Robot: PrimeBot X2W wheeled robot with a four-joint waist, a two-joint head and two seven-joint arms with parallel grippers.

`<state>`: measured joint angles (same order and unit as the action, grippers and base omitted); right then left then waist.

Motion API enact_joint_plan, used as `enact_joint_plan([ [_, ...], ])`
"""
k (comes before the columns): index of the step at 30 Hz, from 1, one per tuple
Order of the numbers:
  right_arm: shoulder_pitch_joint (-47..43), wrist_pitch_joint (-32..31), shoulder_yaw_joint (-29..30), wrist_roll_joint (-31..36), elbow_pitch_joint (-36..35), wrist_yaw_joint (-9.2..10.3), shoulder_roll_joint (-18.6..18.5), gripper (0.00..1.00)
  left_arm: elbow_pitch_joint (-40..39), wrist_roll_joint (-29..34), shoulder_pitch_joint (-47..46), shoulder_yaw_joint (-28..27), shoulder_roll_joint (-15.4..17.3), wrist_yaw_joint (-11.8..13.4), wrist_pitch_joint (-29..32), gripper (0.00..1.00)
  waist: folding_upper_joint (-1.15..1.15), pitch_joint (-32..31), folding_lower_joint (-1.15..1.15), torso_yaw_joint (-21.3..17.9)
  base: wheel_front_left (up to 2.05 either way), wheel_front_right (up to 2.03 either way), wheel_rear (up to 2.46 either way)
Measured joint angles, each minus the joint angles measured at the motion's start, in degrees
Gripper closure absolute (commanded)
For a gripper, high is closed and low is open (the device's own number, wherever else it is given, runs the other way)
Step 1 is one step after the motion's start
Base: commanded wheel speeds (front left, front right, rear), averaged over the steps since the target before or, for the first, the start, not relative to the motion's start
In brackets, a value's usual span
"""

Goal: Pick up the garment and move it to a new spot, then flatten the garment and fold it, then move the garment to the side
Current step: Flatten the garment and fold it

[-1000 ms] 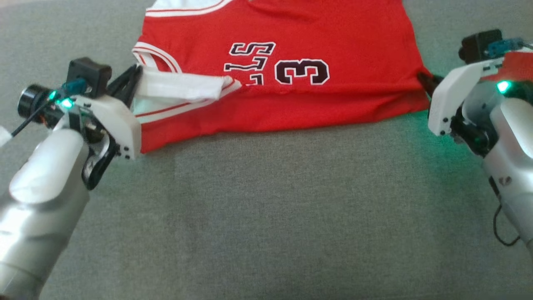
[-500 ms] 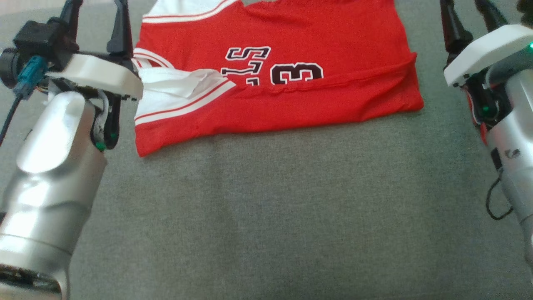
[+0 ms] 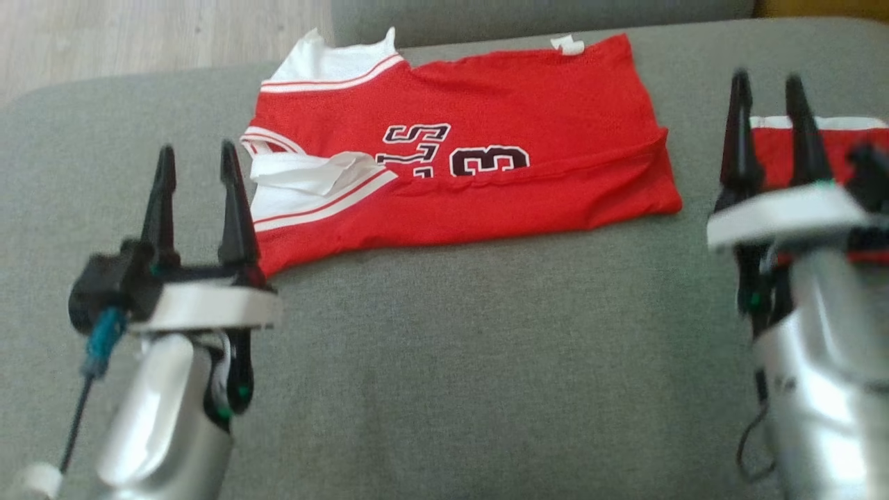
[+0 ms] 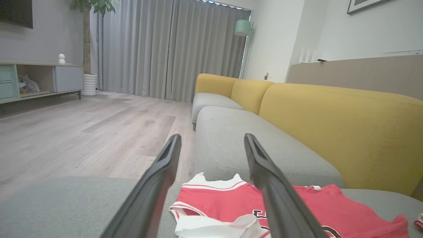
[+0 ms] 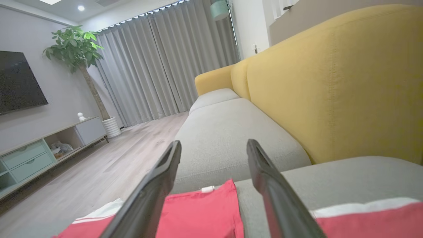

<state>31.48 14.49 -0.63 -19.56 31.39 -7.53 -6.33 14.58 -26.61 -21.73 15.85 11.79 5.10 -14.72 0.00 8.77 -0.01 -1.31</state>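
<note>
Nearest, left gripper (image 3: 196,148) and right gripper (image 3: 766,76) with fingers spread wide, holding nothing. Beyond and between them, garment (image 3: 486,104) lying on the grey sofa seat (image 3: 486,347), gripped by neither. Apparently flattened and folded once over the number; probably left: further folding, then moving aside.

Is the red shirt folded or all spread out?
Folded. The red jersey lies on the gray sofa seat with its near part doubled over, hiding the bottom of the number and letters.
</note>
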Motion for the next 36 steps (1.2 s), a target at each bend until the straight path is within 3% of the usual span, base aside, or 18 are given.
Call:
enact_joint_plan([
  [5, -12.1, 0.2, 4.4, 6.7, -5.7, 0.00, 3.0, 0.00, -0.7, 2.8, 6.6, -2.1, -3.0, -0.2, 0.0, 0.00, 0.00, -1.0, 0.00, -0.4, 0.00, 0.00, 0.00],
  [8, -16.2, 0.2, 4.5, 4.4, -7.8, 0.00, 3.1, 0.00, 0.1, 4.0, 8.8, -3.8, -4.5, -0.6, 0.0, 0.00, 0.00, -1.1, 0.01, -0.6, 0.00, 0.00, 0.00],
  [17, -17.1, 0.2, 1.7, 2.9, -11.6, 0.00, 3.3, 0.00, 2.3, 7.1, 9.0, -8.6, -7.0, -2.6, 0.0, 0.00, 0.00, -0.6, 0.01, -2.1, 0.00, 0.00, 0.00],
  [23, -17.1, 0.2, 0.9, 2.2, -13.1, 0.00, 3.3, 0.00, 11.2, 8.5, 7.0, -9.3, -6.9, 0.0, 0.7, 0.00, 0.00, 0.5, 0.01, -2.9, 0.00, 0.00, 0.00],
  [36, -16.7, 0.2, -1.1, -0.3, -16.0, 0.00, 3.3, 0.00, 25.0, 8.4, -2.0, -9.7, -4.9, 0.8, 6.7, 0.00, 0.00, 5.5, 0.02, -4.9, 0.00, 0.00, 0.00],
])
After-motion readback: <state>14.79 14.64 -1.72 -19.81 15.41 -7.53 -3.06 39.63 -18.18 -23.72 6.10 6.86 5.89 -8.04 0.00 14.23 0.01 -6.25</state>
